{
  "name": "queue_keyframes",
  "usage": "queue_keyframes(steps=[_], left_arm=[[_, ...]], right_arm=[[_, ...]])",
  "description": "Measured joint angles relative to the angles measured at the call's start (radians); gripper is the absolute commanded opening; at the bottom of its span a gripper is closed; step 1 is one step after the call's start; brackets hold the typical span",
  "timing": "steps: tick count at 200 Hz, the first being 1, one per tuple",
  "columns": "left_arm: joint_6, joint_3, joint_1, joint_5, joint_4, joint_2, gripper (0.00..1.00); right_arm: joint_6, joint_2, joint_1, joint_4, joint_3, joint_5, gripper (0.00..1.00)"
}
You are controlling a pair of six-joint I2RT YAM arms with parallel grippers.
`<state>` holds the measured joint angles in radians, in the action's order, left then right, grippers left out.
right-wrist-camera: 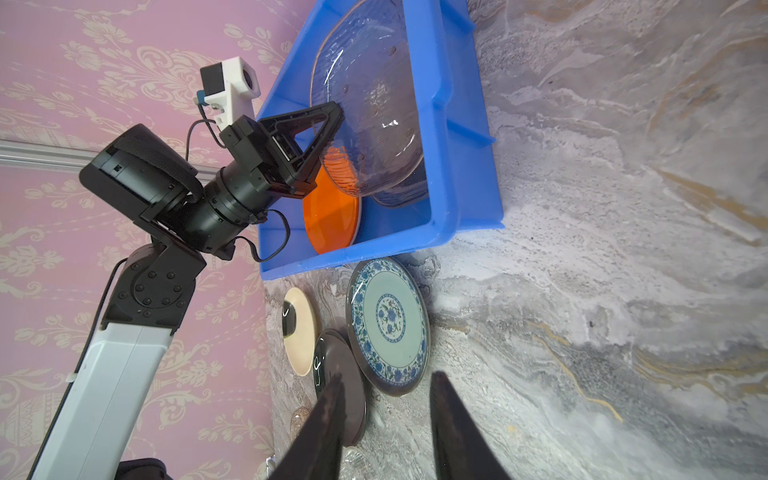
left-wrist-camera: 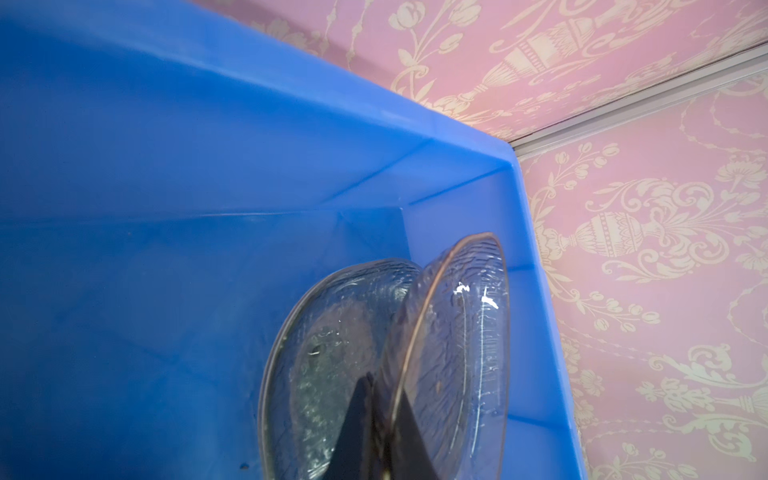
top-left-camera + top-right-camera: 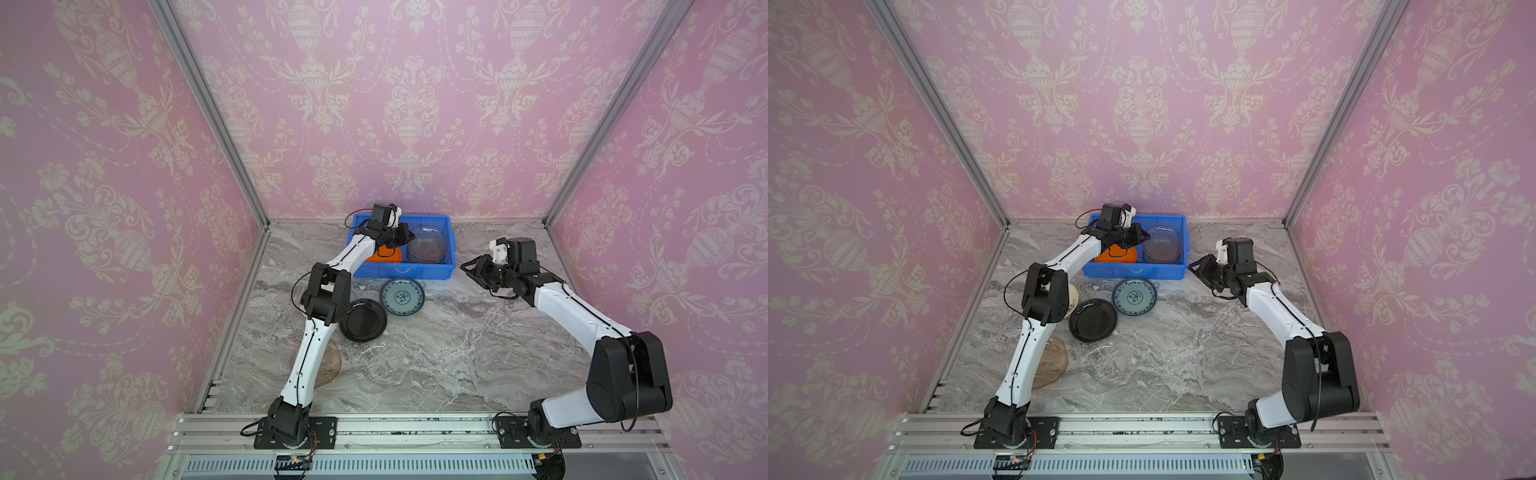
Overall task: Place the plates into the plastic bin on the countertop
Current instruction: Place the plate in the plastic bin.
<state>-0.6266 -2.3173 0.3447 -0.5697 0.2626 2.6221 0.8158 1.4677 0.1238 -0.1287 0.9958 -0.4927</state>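
Left pincer (image 2: 382,390): clamped on rim of clear plate (image 2: 457,332), tilted in plastic bin (image 2: 166,124).
Right pincer (image 1: 386,376): half-spread, empty.
Risk: if released while tilted, it may chip lower plate (image 2: 324,353).

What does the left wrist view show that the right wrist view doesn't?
Only left wrist: the bare inside far corner of the blue bin. Only right wrist: the orange plate inside it; teal plate, black plate and cream plate on the countertop; the open right tool. Both: the bin and the left tool shut on the rim of the clear plate.
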Motion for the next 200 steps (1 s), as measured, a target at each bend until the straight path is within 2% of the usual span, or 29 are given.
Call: queue_keyframes(steps=[60, 72, 101, 121, 172, 200], left_arm=[[0.001, -0.043, 0.011, 0.008, 0.051, 0.044, 0.0], [0.001, -0.043, 0.012, 0.012, 0.058, 0.045, 0.05], [0.007, -0.044, 0.012, 0.023, 0.07, 0.045, 0.28], [0.011, -0.047, 0.012, 0.026, 0.073, 0.045, 0.39], [0.02, -0.063, 0.013, 0.026, 0.078, 0.045, 0.52], [0.036, -0.065, 0.014, 0.027, 0.08, 0.045, 0.67]], right_arm=[[0.0, 0.001, 0.0, -0.007, 0.0, 0.0, 0.37], [0.0, 0.002, 0.0, -0.007, 0.0, -0.001, 0.37], [0.0, 0.002, 0.0, -0.006, 0.0, -0.003, 0.37], [0.0, 0.002, 0.0, -0.002, 0.0, -0.009, 0.37], [0.0, 0.002, 0.0, 0.019, 0.0, -0.016, 0.37], [0.0, 0.002, 0.0, 0.02, 0.0, -0.017, 0.37]])
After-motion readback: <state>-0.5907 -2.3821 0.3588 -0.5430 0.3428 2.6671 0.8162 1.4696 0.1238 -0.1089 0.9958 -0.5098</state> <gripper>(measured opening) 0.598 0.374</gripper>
